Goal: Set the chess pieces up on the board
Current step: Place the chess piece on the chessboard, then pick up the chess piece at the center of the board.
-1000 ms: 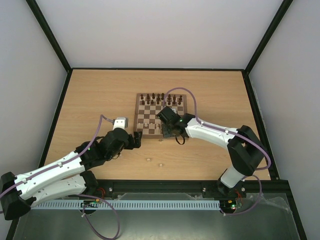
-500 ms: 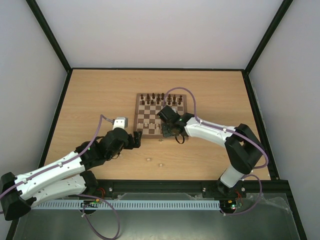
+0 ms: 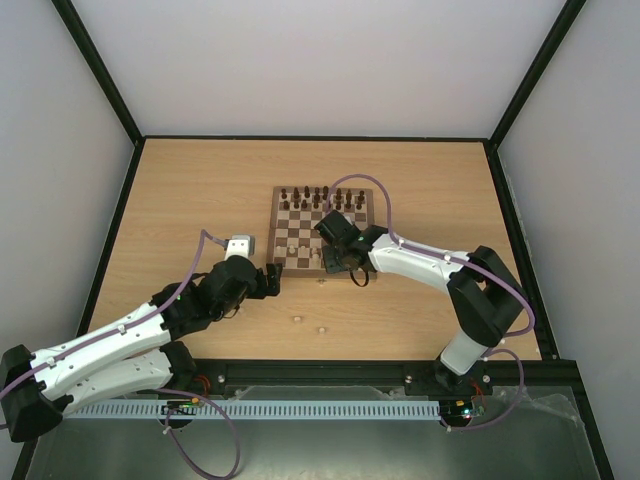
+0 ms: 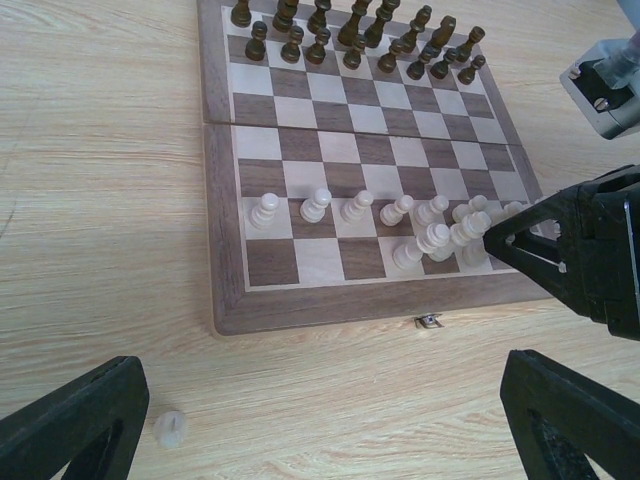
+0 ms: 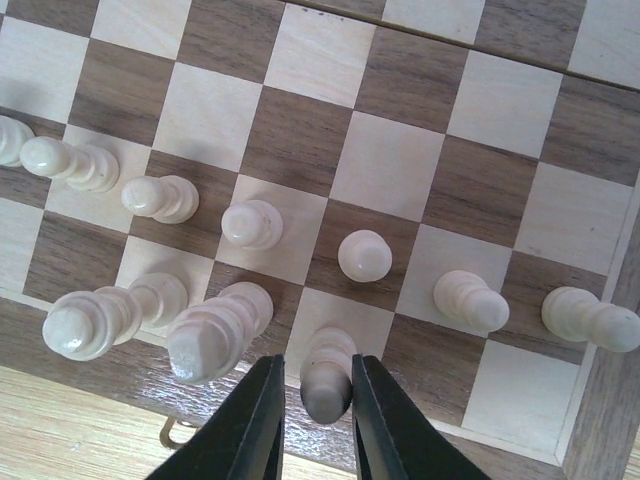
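Now the right gripper has its 2 jaws close around 1 pale piece on the near row of the board; whether they pinch it, I cannot tell. The left gripper is spread wide near 1 loose piece on the table.

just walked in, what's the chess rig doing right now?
The right gripper is down at the near edge of the board, fingers narrowly either side of a pale piece standing upright in the nearest row. I cannot tell whether it grips the piece or stands just clear. The left gripper is open and empty, over the table off the near edge. The dark pieces fill the far two rows. The pale pawns stand in a row, and two loose pale pieces are on the table.
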You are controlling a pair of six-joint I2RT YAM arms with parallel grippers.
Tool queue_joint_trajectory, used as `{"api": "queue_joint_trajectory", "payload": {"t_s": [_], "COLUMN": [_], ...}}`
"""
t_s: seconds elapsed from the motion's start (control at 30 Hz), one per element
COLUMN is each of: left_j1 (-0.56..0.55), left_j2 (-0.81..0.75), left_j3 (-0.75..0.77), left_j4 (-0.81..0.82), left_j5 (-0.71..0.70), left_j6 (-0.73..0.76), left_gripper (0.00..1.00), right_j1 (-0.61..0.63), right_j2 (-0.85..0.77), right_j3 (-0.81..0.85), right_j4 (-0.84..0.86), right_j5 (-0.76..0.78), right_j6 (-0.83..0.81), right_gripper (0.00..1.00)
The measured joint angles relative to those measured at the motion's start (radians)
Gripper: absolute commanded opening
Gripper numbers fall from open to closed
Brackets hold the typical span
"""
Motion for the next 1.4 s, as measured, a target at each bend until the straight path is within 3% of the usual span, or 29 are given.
{"api": "queue_joint_trajectory", "payload": {"t_s": [0.37, 0.5, 0.83, 0.9, 0.93, 0.97, 1.4], "left_j1": [0.001, 0.001, 0.002, 0.004, 0.005, 0.006, 0.006], "left_j2": [0.000, 0.000, 0.000, 0.002, 0.003, 0.006, 0.025], "left_j3": [0.000, 0.000, 0.000, 0.000, 0.000, 0.000, 0.000], "left_j4": [0.000, 0.000, 0.000, 0.001, 0.001, 0.001, -0.010], "left_j5": [0.003, 0.007, 0.008, 0.008, 0.008, 0.007, 0.006], "left_j6": [0.000, 0.000, 0.009, 0.011, 0.011, 0.011, -0.005], "left_gripper": [1.00, 1.00, 0.99, 0.99, 1.00, 0.99, 0.99], "right_j1": [0.000, 0.000, 0.000, -0.001, -0.001, -0.002, -0.003], "right_j2": [-0.006, -0.042, -0.286, -0.331, -0.356, -0.374, -0.602], "right_j3": [0.000, 0.000, -0.031, -0.049, -0.062, -0.072, -0.227], "right_j4": [-0.001, -0.008, -0.052, -0.059, -0.063, -0.068, -0.081], "right_j5": [-0.008, -0.007, 0.005, 0.005, 0.004, 0.003, -0.042], "right_j6": [-0.003, -0.001, 0.010, 0.017, 0.016, 0.018, 0.022], "right_gripper": [0.30, 0.37, 0.65, 0.78, 0.95, 0.99, 0.99]}}
